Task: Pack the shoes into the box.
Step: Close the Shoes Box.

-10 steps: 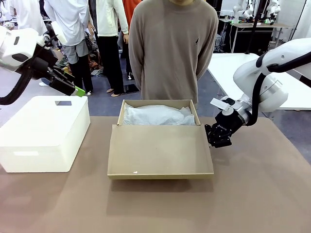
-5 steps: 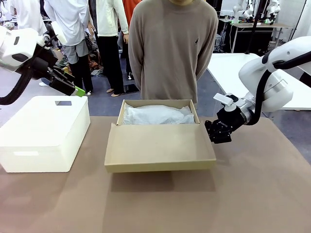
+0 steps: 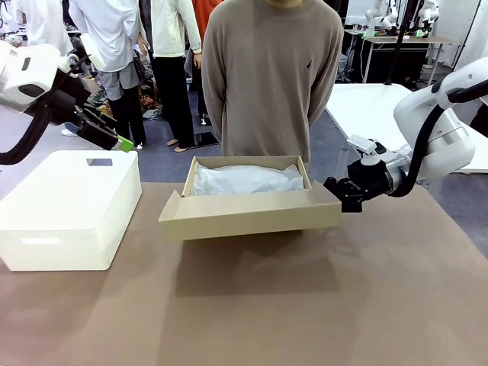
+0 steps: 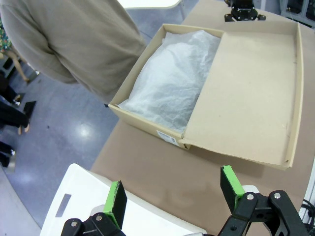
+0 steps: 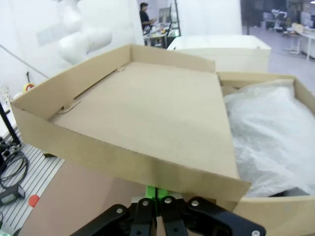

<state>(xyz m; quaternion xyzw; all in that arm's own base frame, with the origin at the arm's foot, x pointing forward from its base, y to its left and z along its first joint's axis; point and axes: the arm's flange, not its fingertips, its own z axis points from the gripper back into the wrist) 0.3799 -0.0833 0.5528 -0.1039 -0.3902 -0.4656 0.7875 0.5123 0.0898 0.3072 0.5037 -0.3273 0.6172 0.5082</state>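
Observation:
The tan box [image 3: 248, 162] stands mid-table, lined with white tissue paper [image 3: 244, 181]. Its hinged lid [image 3: 252, 214] is tilted up off the table at its front edge. My right gripper [image 3: 342, 200] is shut, its tips against the lid's right side edge from below. In the right wrist view the shut fingers [image 5: 157, 194] sit under the lid's rim [image 5: 147, 162], with crinkled tissue paper [image 5: 266, 128] behind. The shoes are hidden. My left gripper [image 3: 114, 140] hangs open above the white box; the left wrist view has its green pads [image 4: 231, 179] wide apart over the box [image 4: 147, 125].
A white rectangular box [image 3: 69, 206] stands on the table's left side. A person in a beige sweater [image 3: 271, 76] stands right behind the tan box at the far edge. The brown tabletop [image 3: 252, 320] stretches bare toward me.
The lid has swung up from a lower tilt to a higher one. My right gripper has risen with the lid's side edge. The left arm has stayed still.

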